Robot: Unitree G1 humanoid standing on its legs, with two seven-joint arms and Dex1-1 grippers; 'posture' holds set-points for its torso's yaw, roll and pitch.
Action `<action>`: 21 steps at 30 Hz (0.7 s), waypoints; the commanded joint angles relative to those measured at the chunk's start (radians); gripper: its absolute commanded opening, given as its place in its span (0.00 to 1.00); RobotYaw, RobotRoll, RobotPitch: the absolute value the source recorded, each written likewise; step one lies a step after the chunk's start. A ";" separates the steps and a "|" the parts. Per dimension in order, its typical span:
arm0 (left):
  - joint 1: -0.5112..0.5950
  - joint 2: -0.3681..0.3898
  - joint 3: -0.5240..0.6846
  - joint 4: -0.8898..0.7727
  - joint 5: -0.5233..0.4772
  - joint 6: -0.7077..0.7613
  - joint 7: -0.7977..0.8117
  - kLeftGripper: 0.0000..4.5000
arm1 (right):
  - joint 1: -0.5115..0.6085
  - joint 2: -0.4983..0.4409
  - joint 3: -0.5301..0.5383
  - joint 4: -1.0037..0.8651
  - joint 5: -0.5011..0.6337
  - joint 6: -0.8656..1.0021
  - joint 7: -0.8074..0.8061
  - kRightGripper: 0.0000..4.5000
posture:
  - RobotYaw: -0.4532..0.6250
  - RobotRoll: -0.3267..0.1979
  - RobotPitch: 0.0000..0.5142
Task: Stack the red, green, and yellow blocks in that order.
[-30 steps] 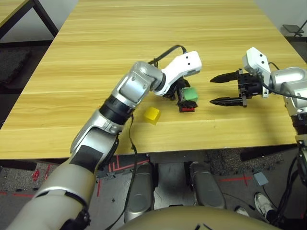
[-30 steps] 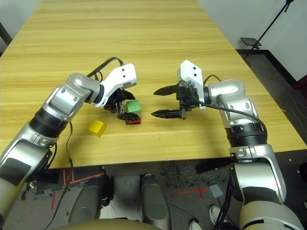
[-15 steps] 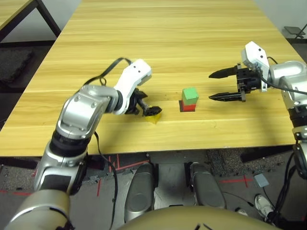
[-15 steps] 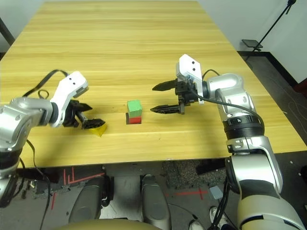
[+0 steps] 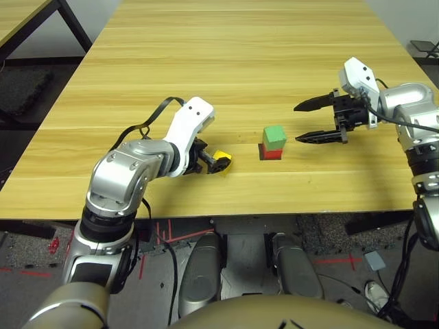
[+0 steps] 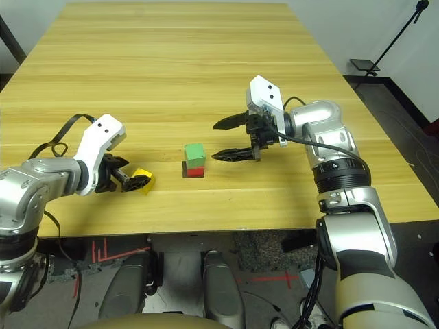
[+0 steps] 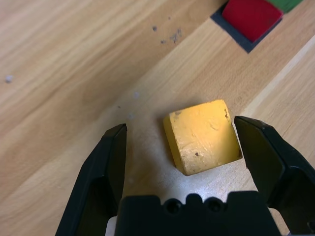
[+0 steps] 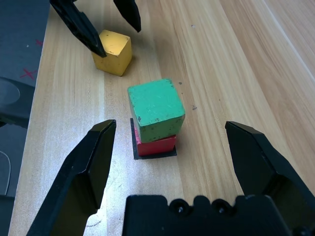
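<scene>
1. Left wrist view gives us the yellow block (image 7: 203, 136) lying flat on the wooden table (image 7: 59, 73), between the two black fingers of the left gripper (image 7: 189, 147).
2. We see those jaws spread wider than the block. One finger (image 7: 268, 157) sits right at the block's edge, so close that we cannot tell whether it touches. The other finger (image 7: 106, 167) stands off with bare wood between it and the block. Nothing is pinched.
3. From the head camera we place the yellow block (image 5: 221, 162) near the table's front edge, to the left of the stack and apart from it.
4. The stack itself is the green block (image 5: 274, 136) sitting on the red block (image 5: 270, 153), and the red block rests on a small dark square marker (image 8: 155, 152). In the right wrist view the green block (image 8: 156, 109) is slightly twisted against the red one (image 8: 156, 145) beneath it.
5. The right gripper (image 5: 319, 120) hangs just to the right of the stack, pointing toward it. Its jaws are spread wide and hold nothing. We see its fingers (image 8: 88, 172) flanking the stack in the right wrist view, well clear of both blocks.
</scene>
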 commanded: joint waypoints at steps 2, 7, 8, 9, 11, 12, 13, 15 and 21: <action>0.008 0.030 -0.045 0.018 -0.026 -0.009 0.016 0.96 | 0.004 -0.001 0.005 -0.016 -0.006 0.012 -0.001 1.00 | 0.70 0.63 0.22; 0.019 0.040 -0.061 0.011 -0.041 -0.015 0.042 0.67 | 0.010 -0.001 0.003 -0.021 -0.005 0.014 -0.006 1.00 | 0.69 0.63 0.22; 0.022 0.041 -0.064 0.005 -0.045 -0.015 0.047 0.59 | 0.011 -0.001 0.002 -0.022 -0.004 0.014 -0.008 1.00 | 0.69 0.63 0.22; 0.023 0.043 -0.066 0.002 -0.050 -0.015 0.050 0.52 | 0.012 -0.001 0.002 -0.023 -0.004 0.014 -0.010 1.00 | 0.69 0.64 0.22; 0.008 0.049 -0.063 -0.002 -0.059 -0.027 0.047 0.42 | 0.015 -0.001 0.001 -0.026 -0.003 0.015 -0.011 1.00 | 0.69 0.64 0.22; -0.011 0.051 -0.056 0.000 -0.064 -0.041 0.041 0.43 | 0.018 -0.001 0.000 -0.027 -0.002 0.015 -0.012 1.00 | 0.69 0.64 0.22; -0.024 0.054 -0.052 0.003 -0.068 -0.052 0.037 0.43 | 0.019 -0.001 -0.001 -0.028 -0.002 0.016 -0.013 1.00 | 0.69 0.64 0.22; -0.096 0.083 -0.050 0.030 -0.083 -0.076 0.008 0.43 | 0.024 -0.004 -0.002 -0.029 -0.002 0.017 -0.013 1.00 | 0.69 0.64 0.22; -0.352 0.182 -0.133 0.166 -0.106 -0.206 -0.144 0.43 | 0.042 -0.017 -0.002 -0.039 0.003 0.021 0.000 1.00 | 0.69 0.66 0.20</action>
